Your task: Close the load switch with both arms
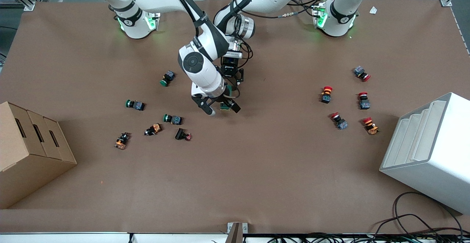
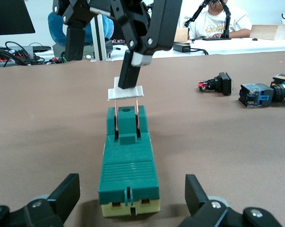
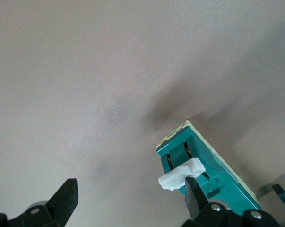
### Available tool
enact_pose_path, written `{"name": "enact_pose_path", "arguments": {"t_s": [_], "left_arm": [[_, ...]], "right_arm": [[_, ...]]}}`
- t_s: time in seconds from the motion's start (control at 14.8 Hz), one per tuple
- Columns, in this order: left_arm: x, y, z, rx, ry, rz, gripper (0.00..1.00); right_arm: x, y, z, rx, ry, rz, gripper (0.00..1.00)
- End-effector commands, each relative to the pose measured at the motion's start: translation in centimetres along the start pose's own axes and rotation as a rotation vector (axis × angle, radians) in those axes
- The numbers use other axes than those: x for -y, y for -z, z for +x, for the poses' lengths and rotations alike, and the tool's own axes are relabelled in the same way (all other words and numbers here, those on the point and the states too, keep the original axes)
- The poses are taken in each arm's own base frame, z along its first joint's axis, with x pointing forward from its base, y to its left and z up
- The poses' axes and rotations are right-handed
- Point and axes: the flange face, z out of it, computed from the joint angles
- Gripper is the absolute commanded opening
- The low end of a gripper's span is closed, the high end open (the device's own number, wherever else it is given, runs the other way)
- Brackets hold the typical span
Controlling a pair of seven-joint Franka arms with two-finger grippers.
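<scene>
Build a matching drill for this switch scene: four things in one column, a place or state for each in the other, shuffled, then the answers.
Things:
1. load switch
2. white lever
3. left gripper
4. right gripper

Places or states:
A. open, one finger pressing on the lever
B. raised on two copper blades
C. lying on the table between open fingers
D. open, fingers either side of the green block

Pairs: 1-C, 2-B, 3-D, 4-A
</scene>
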Motion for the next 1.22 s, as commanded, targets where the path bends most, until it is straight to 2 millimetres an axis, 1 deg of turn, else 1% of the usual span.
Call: {"name": "enact_pose_path", "arguments": {"t_s": [0.0, 0.27, 0.41, 0.74, 0.88, 1.15], "left_arm": [[-0.3, -0.4, -0.2, -0.017, 0.01, -0.014, 0.99], [-0.3, -0.4, -0.2, -0.017, 0.01, -0.014, 0.99], [-0.3, -0.4, -0.3, -0.016, 0.009, -0.013, 0.99], [-0.2, -0.4, -0.7, -0.012, 0.007, -0.012, 0.99], [-0.2, -0.4, -0.7, -0.012, 0.009, -0.012, 0.99], [-0.2, -0.4, -0.6, -0.013, 0.01, -0.011, 0.99]], "right_arm": [[1.1, -1.1, 0.3, 0.003, -0.012, 0.011, 1.0], [1.7, -2.3, 1.0, -0.002, -0.003, 0.012, 1.0], [1.4, -3.3, 1.7, -0.008, -0.005, 0.002, 1.0], [0.8, -5.8, 2.2, -0.015, 0.003, -0.025, 1.0], [0.8, -6.2, 2.5, -0.015, 0.01, -0.028, 1.0], [0.7, -6.0, 3.9, -0.018, 0.02, -0.024, 1.0]]}}
